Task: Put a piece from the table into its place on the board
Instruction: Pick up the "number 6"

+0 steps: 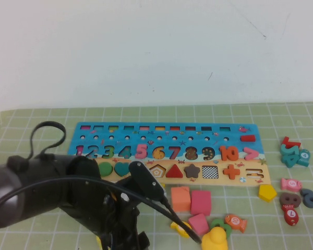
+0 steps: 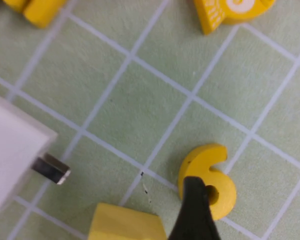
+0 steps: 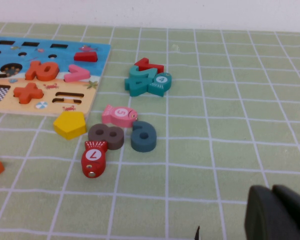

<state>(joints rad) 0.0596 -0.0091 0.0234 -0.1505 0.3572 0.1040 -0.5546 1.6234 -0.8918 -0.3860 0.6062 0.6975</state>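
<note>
The left gripper point(image 2: 197, 220) hovers at the high view's bottom left, fingers spread, one finger point(image 2: 195, 210) overlapping the yellow 6 point(image 2: 207, 177) lying flat on the desk; the right gripper point(image 3: 277, 212) is parked, its fingers pressed together.

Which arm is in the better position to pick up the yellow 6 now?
The left. The left gripper hangs right over the yellow 6, one finger crossing it. The right gripper is far off on the table's other side, beside the loose fish and numerals.

You can see an orange cube point(image 1: 180, 199) touching a pink cube point(image 1: 201, 202), and a yellow pentagon point(image 1: 267, 192) near a red fish point(image 3: 94, 158).
</note>
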